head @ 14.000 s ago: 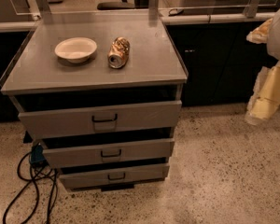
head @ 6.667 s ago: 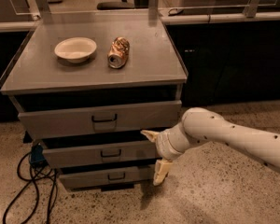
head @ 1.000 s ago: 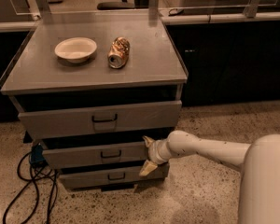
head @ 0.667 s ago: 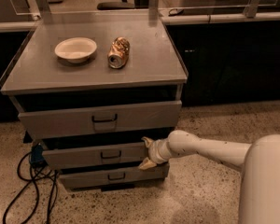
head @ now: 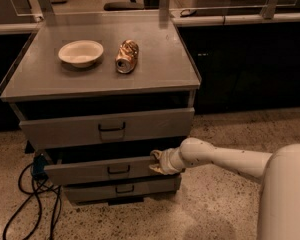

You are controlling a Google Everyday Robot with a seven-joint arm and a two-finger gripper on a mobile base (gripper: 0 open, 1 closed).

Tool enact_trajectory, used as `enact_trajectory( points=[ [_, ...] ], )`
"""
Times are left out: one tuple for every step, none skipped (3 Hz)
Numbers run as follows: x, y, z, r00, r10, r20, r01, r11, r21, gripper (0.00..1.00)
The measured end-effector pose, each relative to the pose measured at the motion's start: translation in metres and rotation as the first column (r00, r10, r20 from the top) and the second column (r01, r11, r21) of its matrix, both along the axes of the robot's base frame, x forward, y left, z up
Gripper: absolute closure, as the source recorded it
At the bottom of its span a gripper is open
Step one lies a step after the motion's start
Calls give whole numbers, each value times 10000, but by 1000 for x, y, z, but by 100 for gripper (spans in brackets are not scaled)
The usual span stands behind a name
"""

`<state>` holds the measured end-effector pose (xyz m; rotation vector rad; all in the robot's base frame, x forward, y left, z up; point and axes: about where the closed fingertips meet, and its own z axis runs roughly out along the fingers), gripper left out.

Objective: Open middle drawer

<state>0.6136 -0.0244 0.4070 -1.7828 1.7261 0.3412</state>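
Note:
The middle drawer (head: 90, 171) is the grey front with a small black centre pull (head: 118, 170), between the taller top drawer (head: 70, 129) and the slim bottom drawer (head: 140, 188). It stands out slightly, with a dark gap above it. My gripper (head: 157, 162) is at the right end of the middle drawer's front, at its top edge, touching or nearly touching it. My white arm (head: 225, 161) reaches in from the lower right.
On the cabinet top (head: 35, 79) sit a white bowl (head: 81, 52) and a gold can (head: 126, 57) lying on its side. Black cables (head: 25, 204) and a blue plug (head: 38, 165) lie on the floor at the left. Dark cabinets stand behind.
The gripper's lower part has drawn up from below the drawer front to its top right edge. The drawer has come out slightly.

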Motion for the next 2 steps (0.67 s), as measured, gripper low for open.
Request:
enact_trajectory(
  points=[
    [0,0,9,10000,1,0,-1,10000,0,100],
    [0,-2,16,10000,1,2,-1,10000,-1,100]
  ],
)
